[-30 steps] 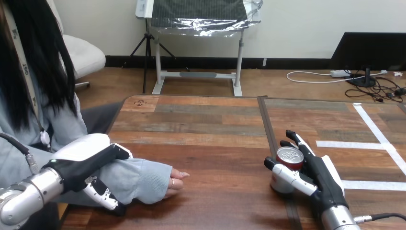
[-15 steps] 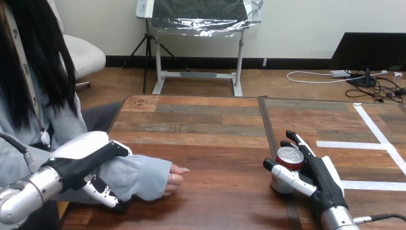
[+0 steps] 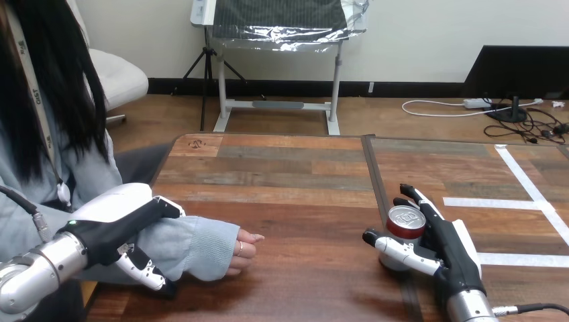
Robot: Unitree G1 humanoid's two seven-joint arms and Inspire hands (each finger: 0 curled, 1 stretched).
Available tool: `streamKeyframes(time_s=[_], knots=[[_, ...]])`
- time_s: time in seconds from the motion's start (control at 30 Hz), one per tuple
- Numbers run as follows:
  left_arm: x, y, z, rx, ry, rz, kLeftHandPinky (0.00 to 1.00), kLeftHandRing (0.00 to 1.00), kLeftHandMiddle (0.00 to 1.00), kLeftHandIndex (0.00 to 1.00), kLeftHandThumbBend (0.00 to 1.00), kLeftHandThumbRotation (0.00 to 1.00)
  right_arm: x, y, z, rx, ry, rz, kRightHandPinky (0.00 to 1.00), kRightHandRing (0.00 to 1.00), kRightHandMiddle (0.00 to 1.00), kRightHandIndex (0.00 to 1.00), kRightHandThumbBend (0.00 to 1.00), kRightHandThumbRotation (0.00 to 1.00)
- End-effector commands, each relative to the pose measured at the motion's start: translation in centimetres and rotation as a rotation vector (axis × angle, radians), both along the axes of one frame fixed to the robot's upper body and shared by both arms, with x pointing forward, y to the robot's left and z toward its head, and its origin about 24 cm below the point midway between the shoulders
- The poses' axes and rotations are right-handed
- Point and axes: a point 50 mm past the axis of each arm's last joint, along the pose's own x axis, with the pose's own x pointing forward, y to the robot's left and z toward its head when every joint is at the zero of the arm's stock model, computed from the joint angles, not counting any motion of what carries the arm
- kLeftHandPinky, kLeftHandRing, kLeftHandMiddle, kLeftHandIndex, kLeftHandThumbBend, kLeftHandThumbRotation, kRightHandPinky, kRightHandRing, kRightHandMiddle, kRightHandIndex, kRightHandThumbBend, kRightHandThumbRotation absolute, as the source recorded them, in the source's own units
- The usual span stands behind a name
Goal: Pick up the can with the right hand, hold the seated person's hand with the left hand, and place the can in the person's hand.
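Red can (image 3: 406, 219) partly behind robot hand (image 3: 451, 249)

My camera sits on my head, above and behind my left robot hand (image 3: 124, 225) and my right robot hand (image 3: 451, 249). It looks forward and down across the surface (image 3: 288, 176), near both, with the far edge well past them.

Robot's left hand (image 3: 114, 225) grips the person's sleeved forearm (image 3: 184, 245) at the table's (image 3: 295, 174) left edge; an upright can (image 3: 404, 223) stands between the right hand's (image 3: 453, 251) thumb and straight fingers.
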Motion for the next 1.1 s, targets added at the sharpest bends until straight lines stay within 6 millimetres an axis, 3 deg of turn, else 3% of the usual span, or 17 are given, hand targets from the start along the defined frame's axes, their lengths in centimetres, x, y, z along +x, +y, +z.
streamKeyframes(time_s=[0.0, 0.43, 0.73, 1.07], knots=[[1.5, -0.7, 2.6, -0.035, -0.105, -0.041, 0.44, 0.47, 0.51, 0.52, 0.98, 0.0, -0.1, -0.4, -0.2, -0.013, 0.024, -0.037, 0.75, 0.81, 0.84, 0.87, 0.97, 0.17], [1.5, -0.7, 2.6, -0.041, -0.111, -0.043, 0.44, 0.47, 0.51, 0.53, 0.98, 0.0, 0.2, -0.7, -0.1, -0.052, 0.036, -0.076, 0.55, 0.61, 0.67, 0.7, 0.9, 0.02], [1.6, -0.7, 2.7, -0.039, -0.114, -0.044, 0.44, 0.47, 0.51, 0.52, 0.99, 0.0, 0.5, -0.8, 0.1, -0.048, 0.029, -0.091, 0.47, 0.51, 0.56, 0.6, 0.84, 0.0], [1.7, -0.6, 2.7, -0.038, -0.115, -0.041, 0.44, 0.47, 0.51, 0.52, 0.98, 0.0, 1.0, -0.8, 0.5, -0.005, 0.022, -0.096, 0.4, 0.44, 0.5, 0.53, 0.79, 0.0]])
